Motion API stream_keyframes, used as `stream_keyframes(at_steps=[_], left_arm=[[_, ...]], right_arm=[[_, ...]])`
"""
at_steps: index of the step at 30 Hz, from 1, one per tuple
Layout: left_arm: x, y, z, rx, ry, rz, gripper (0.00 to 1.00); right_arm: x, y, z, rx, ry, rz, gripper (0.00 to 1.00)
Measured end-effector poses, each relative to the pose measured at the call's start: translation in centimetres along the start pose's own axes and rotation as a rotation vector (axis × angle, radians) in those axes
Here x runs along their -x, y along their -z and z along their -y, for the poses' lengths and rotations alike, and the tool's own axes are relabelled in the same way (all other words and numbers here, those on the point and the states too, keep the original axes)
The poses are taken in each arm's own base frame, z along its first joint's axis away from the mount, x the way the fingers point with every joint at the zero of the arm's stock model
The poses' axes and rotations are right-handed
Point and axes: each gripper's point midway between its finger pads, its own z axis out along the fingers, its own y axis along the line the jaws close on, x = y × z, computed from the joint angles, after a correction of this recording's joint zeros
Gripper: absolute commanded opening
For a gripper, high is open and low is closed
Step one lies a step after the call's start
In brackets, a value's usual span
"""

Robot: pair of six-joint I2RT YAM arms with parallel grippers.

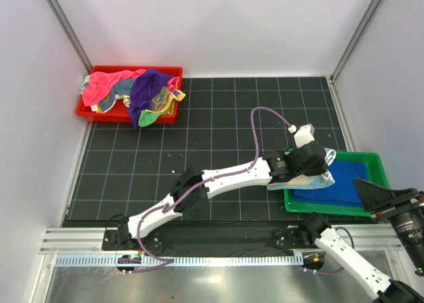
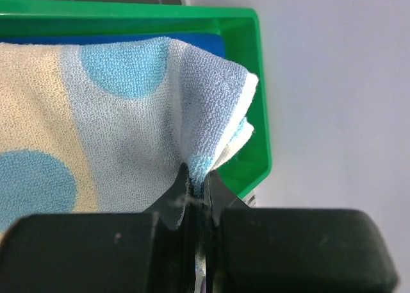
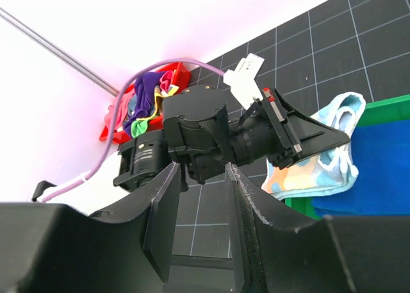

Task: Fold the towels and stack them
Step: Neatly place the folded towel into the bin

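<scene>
From above, the left pincer (image 1: 321, 162) reaches across the black gridded table (image 1: 218, 117) to the green plastic tray (image 1: 361, 156) on the right. It holds the light blue soft towel with coloured dots (image 1: 310, 180). The towel hangs over the tray's left rim, partly above the royal blue flat towel (image 1: 348, 183) that lies inside. Well apart, in the back corner, the red plastic tray (image 1: 85, 111) holds a heap of bright loose towels (image 1: 136, 91), not yet folded.

In the left wrist view, the left pincer (image 2: 198, 181) is squeezed tight on a bunched corner of the dotted towel (image 2: 115, 113), close to the tray's green wall.

In the right wrist view, the right pincer (image 3: 200, 197) has its fingers apart and holds nothing. The dotted towel droops beside the tray edge.

I think the job now is to put the dotted towel on the blue one. To do it well, move it further into the tray. Lower it until it lies flat and lined up, then let go.
</scene>
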Motion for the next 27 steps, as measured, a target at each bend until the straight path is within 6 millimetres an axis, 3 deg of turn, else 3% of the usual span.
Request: stream_keyframes(at_steps=[10,22,27], left_arm=[[-1.0,-3.0,0.8,-0.094,0.078,0.017,0.0],[-0.8,-4.9,3.3,-0.245,0.156,0.057,0.0],[-1.4,-5.6,3.1,-0.27,0.16,0.055,0.0]], right_arm=[[0.4,1.1,0.4,0.031,0.003,0.034,0.41],[0.3,1.2,0.6,0.03,0.015,0.035,0.41],[0.1,1.3,0.9,0.03,0.014,0.038,0.42]])
